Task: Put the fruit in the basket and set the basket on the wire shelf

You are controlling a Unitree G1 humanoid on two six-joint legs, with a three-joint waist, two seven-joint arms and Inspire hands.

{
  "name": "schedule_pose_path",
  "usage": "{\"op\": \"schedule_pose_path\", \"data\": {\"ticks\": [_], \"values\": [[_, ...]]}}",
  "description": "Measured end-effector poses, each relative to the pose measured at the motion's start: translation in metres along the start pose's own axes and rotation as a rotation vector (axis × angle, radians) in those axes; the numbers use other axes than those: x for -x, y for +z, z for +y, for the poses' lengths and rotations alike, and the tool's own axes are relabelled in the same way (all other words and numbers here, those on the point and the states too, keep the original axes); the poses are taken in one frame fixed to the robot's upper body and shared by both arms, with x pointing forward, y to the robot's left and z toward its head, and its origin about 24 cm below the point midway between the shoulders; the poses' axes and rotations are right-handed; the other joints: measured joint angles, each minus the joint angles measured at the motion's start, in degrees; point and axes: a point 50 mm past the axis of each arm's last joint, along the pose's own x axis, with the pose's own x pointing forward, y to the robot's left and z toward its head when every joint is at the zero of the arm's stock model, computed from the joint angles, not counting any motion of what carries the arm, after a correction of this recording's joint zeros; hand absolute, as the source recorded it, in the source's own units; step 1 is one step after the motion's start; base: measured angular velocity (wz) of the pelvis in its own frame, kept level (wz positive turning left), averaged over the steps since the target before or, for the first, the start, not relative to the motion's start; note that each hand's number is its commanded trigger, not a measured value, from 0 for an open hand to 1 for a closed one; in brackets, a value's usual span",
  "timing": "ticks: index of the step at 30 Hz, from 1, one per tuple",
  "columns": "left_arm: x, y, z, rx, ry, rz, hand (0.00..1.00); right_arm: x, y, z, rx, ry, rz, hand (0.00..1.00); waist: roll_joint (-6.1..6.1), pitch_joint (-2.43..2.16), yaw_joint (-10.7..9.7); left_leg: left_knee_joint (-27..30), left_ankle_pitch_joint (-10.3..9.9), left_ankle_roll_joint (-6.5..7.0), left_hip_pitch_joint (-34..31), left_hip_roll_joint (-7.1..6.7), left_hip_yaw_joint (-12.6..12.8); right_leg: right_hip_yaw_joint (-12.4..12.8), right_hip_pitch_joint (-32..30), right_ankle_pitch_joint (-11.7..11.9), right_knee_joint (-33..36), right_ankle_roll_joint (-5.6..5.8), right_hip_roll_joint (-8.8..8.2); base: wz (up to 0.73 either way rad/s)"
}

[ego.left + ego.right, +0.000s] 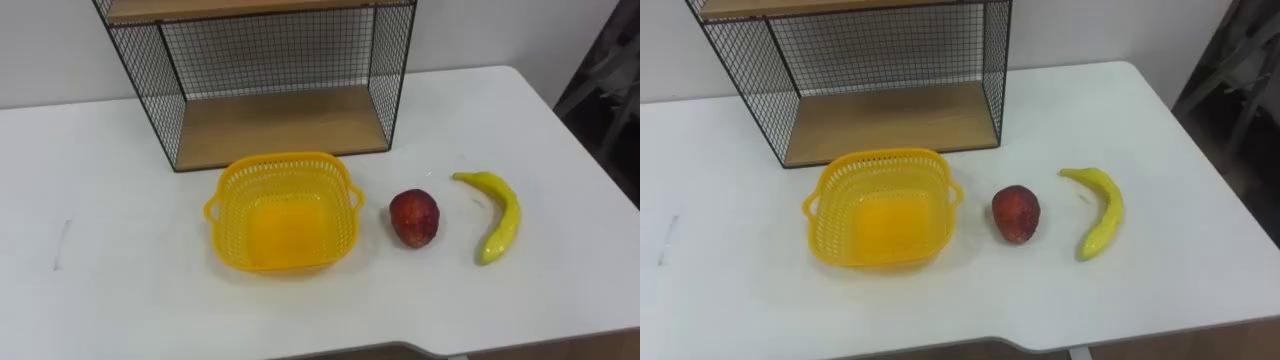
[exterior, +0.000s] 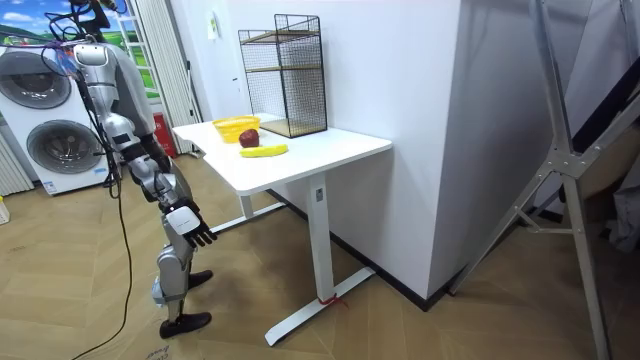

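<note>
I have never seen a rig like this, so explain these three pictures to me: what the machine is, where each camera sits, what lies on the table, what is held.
The machine is a humanoid robot standing on two legs beside the white table, at the room view's left. That view comes from a camera placed in the room. The other two come from the two eyes of a camera on its head, looking down, so they show one scene twice. On the table, from the robot's left to its right, lie an empty yellow basket, a red fruit and a banana, none touching. Behind the basket stands a wire shelf with wooden boards. Nothing is held: the right robot hand hangs low by its leg, fingers relaxed.
</note>
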Motion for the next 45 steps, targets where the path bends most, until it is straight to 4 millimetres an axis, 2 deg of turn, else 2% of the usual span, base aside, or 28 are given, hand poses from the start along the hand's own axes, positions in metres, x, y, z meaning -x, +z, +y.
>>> {"op": "schedule_pose_path", "data": {"ticks": [7,8,14,18,23,27,31,32,33,35,39,41,42,44,45], "values": [[0.001,-0.01,-0.007,0.025,-0.029,0.031,0.0,0.0,-0.001,0.001,-0.013,0.001,0.014,0.0,-0.36,-0.03,0.15,0.14,0.0,0.01,-0.08,0.07,-0.09,-0.09,0.0,-0.01,0.05,0.01,0.0,0.0],[0.001,-0.011,-0.007,0.03,-0.028,0.033,0.0,0.0,-0.001,0.001,-0.039,-0.001,0.019,0.0,-0.71,-0.18,0.3,0.15,0.01,0.02,-0.08,0.07,-0.08,-0.02,0.01,-0.01,0.02,0.01,0.0,0.0],[0.001,-0.008,-0.003,0.06,0.004,0.015,0.0,0.0,-0.011,0.004,-0.195,0.003,0.061,0.0,-1.52,0.0,1.14,0.25,0.01,0.03,0.13,0.0,0.1,0.21,0.16,-0.05,-0.16,0.05,-0.04,-0.01],[0.002,-0.007,-0.003,0.067,0.022,-0.002,0.0,0.002,-0.017,0.003,-0.319,-0.007,0.078,0.0,-1.41,0.04,0.97,0.32,-0.04,0.08,-0.01,0.04,-0.03,0.24,0.05,-0.05,-0.09,0.05,-0.02,-0.01],[0.002,-0.012,-0.004,0.135,0.032,0.002,0.0,0.003,-0.02,-0.008,-0.624,-0.049,0.053,0.0,-0.84,0.06,-0.37,0.25,-0.15,0.05,-0.06,0.1,0.08,0.23,0.01,-0.05,0.02,0.05,0.11,0.0],[0.002,-0.015,-0.002,0.212,0.046,0.006,0.0,0.004,-0.022,-0.015,-0.869,-0.098,0.035,0.0,-0.93,0.03,-0.83,0.12,-0.15,0.06,0.13,0.09,0.19,0.24,0.16,-0.02,0.13,0.04,0.09,0.0],[0.004,-0.027,-0.002,0.308,0.086,0.034,0.0,0.007,-0.024,-0.031,-1.164,-0.2,0.003,0.0,-0.95,0.01,-2.57,0.05,-0.15,0.07,0.24,0.12,0.22,0.27,0.19,-0.02,0.23,0.04,0.09,0.0],[0.004,-0.029,0.001,0.33,0.1,0.034,0.0,0.008,-0.021,-0.038,-1.236,-0.234,-0.022,0.0,-1.27,-0.19,-3.14,0.08,-0.15,0.08,0.18,0.13,0.18,0.23,0.11,-0.02,0.41,0.04,0.09,0.0],[0.005,-0.033,0.001,0.34,0.109,0.043,0.0,0.009,-0.02,-0.042,-1.273,-0.252,-0.036,0.0,-1.03,-0.07,-3.49,0.13,-0.15,0.08,0.13,0.13,0.08,0.23,0.03,-0.03,0.48,0.04,0.08,0.0],[0.006,-0.039,0.008,0.39,0.148,0.063,0.0,0.014,-0.014,-0.061,-1.449,-0.329,-0.091,0.0,-1.46,-0.24,-4.85,0.12,-0.12,0.1,0.12,0.08,-0.05,0.34,-0.13,-0.07,0.82,0.07,0.03,0.0],[0.008,-0.051,0.02,0.385,0.205,0.083,0.0,0.023,0.007,-0.091,-1.591,-0.439,-0.174,0.0,-2.49,-0.27,-6.51,0.05,0.05,0.26,0.34,-0.15,0.09,0.53,-0.08,-0.5,0.97,0.24,-0.16,-0.01],[0.008,-0.048,0.03,0.399,0.243,0.063,0.0,0.035,0.029,-0.116,-1.615,-0.536,-0.264,0.0,-3.24,-0.23,-7.0,-0.04,0.06,0.29,0.44,-0.18,0.22,0.88,-0.31,-0.65,0.86,0.34,-0.24,-0.06],[0.008,-0.048,0.032,0.401,0.252,0.054,0.0,0.039,0.036,-0.122,-1.595,-0.565,-0.287,0.0,-3.43,-0.27,-7.19,-0.04,0.06,0.29,0.35,-0.18,0.25,0.92,-0.46,-0.67,0.9,0.34,-0.25,0.0],[0.009,-0.047,0.036,0.412,0.269,0.039,0.0,0.058,0.071,-0.141,-1.515,-0.667,-0.422,0.0,-3.99,-0.32,-7.95,-0.04,0.21,0.37,-0.66,-0.19,0.28,1.29,-1.5,-0.66,1.0,0.33,-0.2,0.0],[0.009,-0.046,0.037,0.412,0.271,0.035,0.0,0.064,0.079,-0.146,-1.487,-0.691,-0.457,0.0,-4.07,-0.38,-8.02,-0.03,0.23,0.38,-0.99,-0.19,0.32,1.4,-1.86,-0.66,1.07,0.33,-0.19,0.0]]}}
